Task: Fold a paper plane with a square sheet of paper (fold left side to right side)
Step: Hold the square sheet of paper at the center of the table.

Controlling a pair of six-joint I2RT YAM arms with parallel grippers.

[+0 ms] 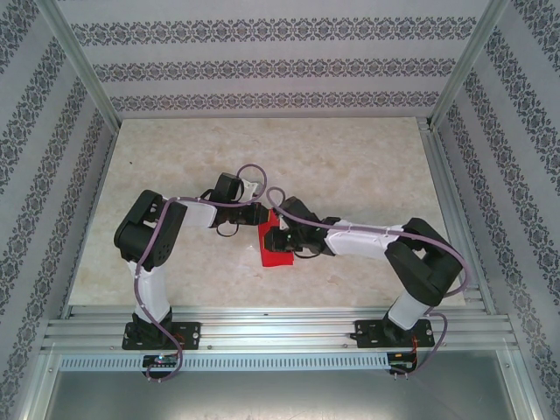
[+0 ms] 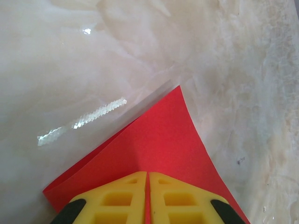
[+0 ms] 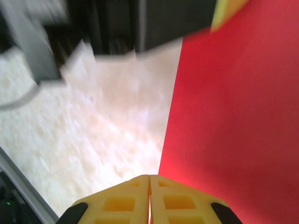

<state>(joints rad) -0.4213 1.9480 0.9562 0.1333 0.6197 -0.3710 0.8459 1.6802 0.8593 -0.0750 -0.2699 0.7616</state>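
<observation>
The square sheet of paper (image 1: 278, 252) is bright red and lying folded on the table in the middle, between both arms. In the left wrist view the sheet (image 2: 163, 135) is doubled over, with a second layer peeking out at its left edge. My left gripper (image 2: 148, 173) is shut on it, and red shows in the slit between the yellow fingers. From above, the left gripper (image 1: 265, 219) is at the sheet's far corner. My right gripper (image 3: 149, 176) is shut on the sheet's edge (image 3: 233, 116), with the sheet lying on the table to its right. From above it (image 1: 282, 234) sits close beside the left one.
The table (image 1: 350, 166) is pale marble-patterned, with patterned walls on three sides. Aluminium rails (image 1: 280, 328) carry both arm bases along the near edge. A glossy clear film edge (image 2: 154, 93) lies on the table just beyond the sheet. The left arm's dark wrist (image 3: 159, 23) hangs close ahead of the right gripper.
</observation>
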